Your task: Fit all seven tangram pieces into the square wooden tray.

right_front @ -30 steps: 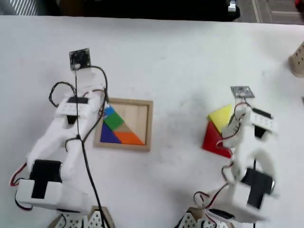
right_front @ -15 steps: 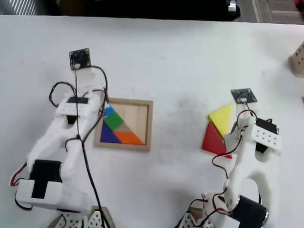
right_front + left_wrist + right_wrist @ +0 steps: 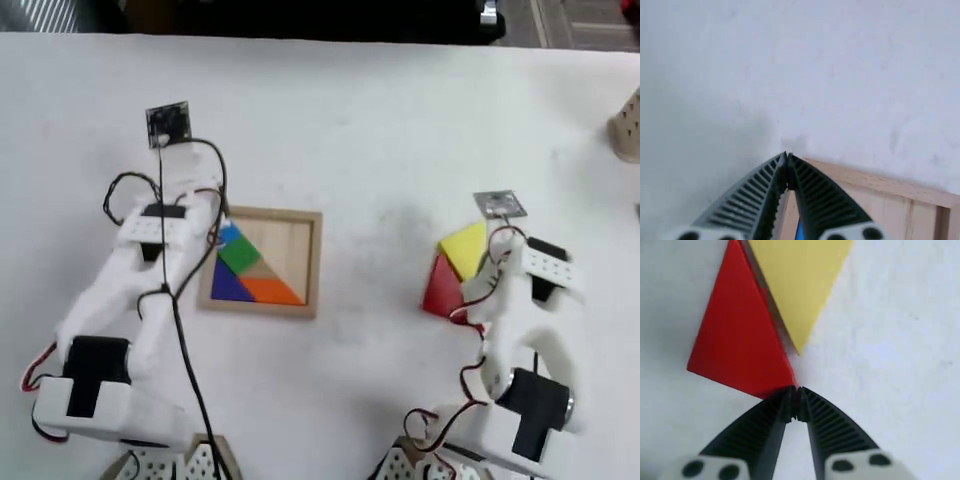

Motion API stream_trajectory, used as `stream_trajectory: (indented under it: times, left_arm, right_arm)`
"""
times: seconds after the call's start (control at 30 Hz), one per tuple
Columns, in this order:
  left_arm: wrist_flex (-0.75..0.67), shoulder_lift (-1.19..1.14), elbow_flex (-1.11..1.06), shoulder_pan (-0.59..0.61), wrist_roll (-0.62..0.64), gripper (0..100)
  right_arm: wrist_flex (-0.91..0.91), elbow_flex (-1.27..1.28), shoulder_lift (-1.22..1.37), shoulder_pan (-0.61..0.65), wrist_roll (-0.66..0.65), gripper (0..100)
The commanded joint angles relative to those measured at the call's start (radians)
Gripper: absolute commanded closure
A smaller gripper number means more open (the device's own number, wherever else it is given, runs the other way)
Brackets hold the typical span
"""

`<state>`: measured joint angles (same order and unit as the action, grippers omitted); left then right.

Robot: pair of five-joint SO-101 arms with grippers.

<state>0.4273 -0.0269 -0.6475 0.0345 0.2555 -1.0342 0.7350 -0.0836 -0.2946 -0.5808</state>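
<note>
**White table, two arms, tray part-filled**

White tabletop (image 3: 380, 120) seen from above, with both arms entering from the 6 o'clock edge. The square wooden tray (image 3: 312, 262) sits left of centre. Four flat pieces occupy its 9 o'clock half: a light-blue piece (image 3: 230, 236) at 11 o'clock, a green piece (image 3: 240, 254) just below it, a dark-blue triangle (image 3: 228, 287) at 7 o'clock and an orange triangle (image 3: 272, 290) at 6 o'clock. The 3 o'clock half shows bare wood.

Well apart from the tray, at its 3 o'clock, two large pieces lie on the table: a red triangle (image 3: 440, 285) and, at its 1 o'clock, a yellow triangle (image 3: 465, 245). They lie side by side along one long edge.

Left gripper (image 3: 787, 172) — jaws pressed together and holding nothing, tips over the tray's rim at its 10 o'clock corner. Right gripper (image 3: 796, 407) — jaws likewise together and empty, tips at the nearest corner of the red triangle.

A beige object (image 3: 628, 125) stands at the table's 3 o'clock edge.
</note>
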Motion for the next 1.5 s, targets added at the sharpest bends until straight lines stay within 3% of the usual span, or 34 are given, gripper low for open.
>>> stream_trajectory:
  times: [0.0, 0.2, 0.57, 0.83, 1.13, 1.47]
  left_arm:
    - [-0.011, 0.012, 0.049, 0.012, -0.011, 98]
    - [-0.011, 0.012, 0.049, 0.01, -0.011, 98]
    - [-0.017, 0.01, 0.054, 0.007, -0.011, 98]
    - [-0.017, 0.007, 0.055, 0.007, -0.011, 98]
    - [-0.017, 0.007, 0.052, 0.007, -0.011, 98]
    - [-0.017, 0.005, 0.054, 0.007, -0.011, 98]
  right_arm:
    - [-0.008, -0.014, 0.012, 0.119, 0.081, 98.1]
    - [-0.002, -0.021, 0.01, 0.314, 0.164, 98.1]
    - [-0.087, -0.064, -0.114, 0.346, 0.173, 98.1]
    - [-0.101, -0.06, -0.194, 0.481, 0.238, 97.8]
    - [-0.05, -0.043, -0.186, 0.576, 0.296, 72.0]
    - [0.065, 0.046, -0.185, 0.638, 0.356, 71.5]
